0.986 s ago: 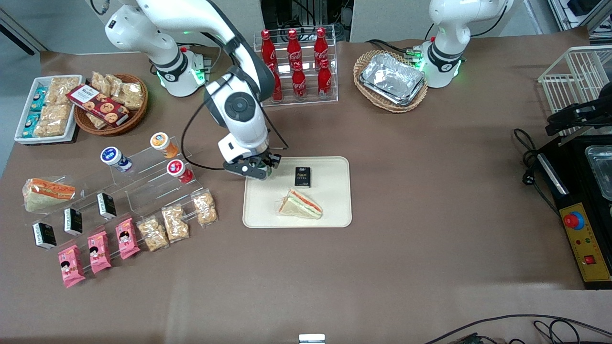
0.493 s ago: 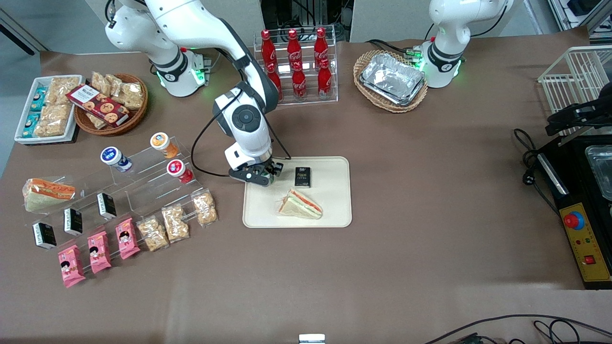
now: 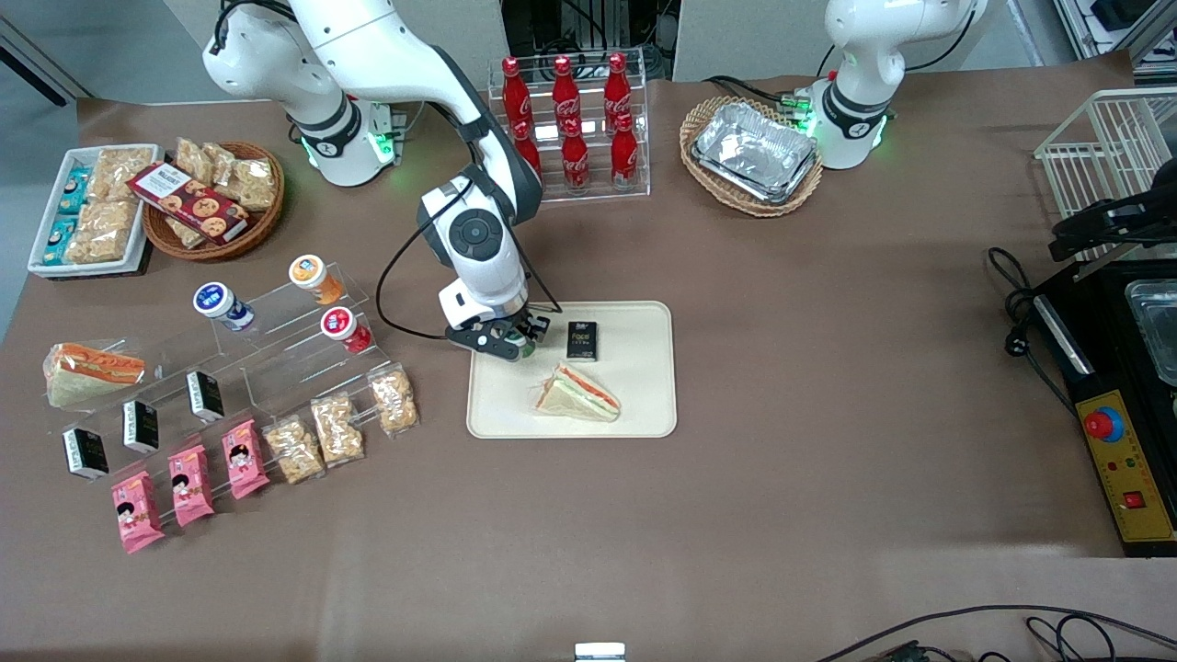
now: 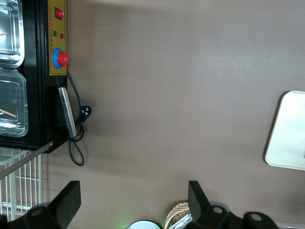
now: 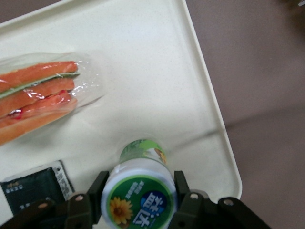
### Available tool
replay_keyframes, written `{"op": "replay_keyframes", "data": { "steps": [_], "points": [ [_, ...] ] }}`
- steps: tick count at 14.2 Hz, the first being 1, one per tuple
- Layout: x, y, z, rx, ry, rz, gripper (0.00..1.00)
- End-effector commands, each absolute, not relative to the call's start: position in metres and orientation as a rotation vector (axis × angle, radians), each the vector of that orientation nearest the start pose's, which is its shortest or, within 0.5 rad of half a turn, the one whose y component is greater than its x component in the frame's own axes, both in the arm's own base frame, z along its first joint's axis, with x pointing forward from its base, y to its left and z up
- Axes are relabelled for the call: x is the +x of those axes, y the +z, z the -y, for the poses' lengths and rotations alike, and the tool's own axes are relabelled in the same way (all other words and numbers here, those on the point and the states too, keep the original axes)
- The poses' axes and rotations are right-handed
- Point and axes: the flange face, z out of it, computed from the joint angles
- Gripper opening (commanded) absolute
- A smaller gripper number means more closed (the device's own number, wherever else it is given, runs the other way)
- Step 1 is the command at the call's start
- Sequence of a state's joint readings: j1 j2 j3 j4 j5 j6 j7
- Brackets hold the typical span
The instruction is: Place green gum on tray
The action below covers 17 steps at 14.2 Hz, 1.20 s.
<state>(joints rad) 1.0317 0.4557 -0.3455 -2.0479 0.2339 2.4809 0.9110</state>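
right wrist view shows the tool (image 5: 139,200) closed on the green gum (image 5: 139,191), holding it upright just above the tray (image 5: 157,62) near one corner, beside the black packet (image 5: 35,188) and wrapped sandwich (image 5: 40,90).

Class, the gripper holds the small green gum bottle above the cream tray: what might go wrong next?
The gripper, shut on the small green gum bottle, hangs near the cream rectangular tray's corner: a release could send it over the low rim. The tall bottle might topple against the wrapped sandwich or black packet.
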Motion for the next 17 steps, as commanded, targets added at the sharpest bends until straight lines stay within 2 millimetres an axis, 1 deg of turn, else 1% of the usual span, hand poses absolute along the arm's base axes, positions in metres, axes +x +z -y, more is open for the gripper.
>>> {"op": "replay_keyframes", "data": {
  "steps": [1,2,3,4,5,6,7,8,9,10,11,12,15,16,17],
  "points": [
    [0.458,0.227,-0.383,-3.049,-0.037,-0.603,0.98],
    [0.459,0.236,-0.384,-3.04,-0.037,-0.591,0.98],
    [0.46,0.255,-0.384,-3.028,-0.031,-0.579,0.98],
    [0.463,0.286,-0.376,-3.019,0.014,-0.566,0.98],
    [0.467,0.319,-0.364,-3.012,0.064,-0.53,0.98],
    [0.474,0.354,-0.343,-3.021,0.068,-0.49,0.99],
    [0.477,0.389,-0.326,-3.052,0.031,-0.447,0.99],
    [0.483,0.42,-0.303,-3.08,-0.001,-0.438,0.99],
    [0.487,0.445,-0.28,-3.096,0.0,-0.45,0.99],
    [0.491,0.464,-0.255,-3.104,0.006,-0.472,0.99],
    [0.496,0.48,-0.23,-3.106,-0.01,-0.459,0.99],
    [0.504,0.491,-0.2,-3.109,-0.033,-0.445,0.99],
    [0.532,0.511,-0.116,-3.102,-0.096,-0.429,0.99],
    [0.541,0.522,-0.089,-3.115,-0.134,-0.379,0.99],
    [0.546,0.528,-0.063,-3.128,-0.142,-0.319,0.99]
  ]
}}
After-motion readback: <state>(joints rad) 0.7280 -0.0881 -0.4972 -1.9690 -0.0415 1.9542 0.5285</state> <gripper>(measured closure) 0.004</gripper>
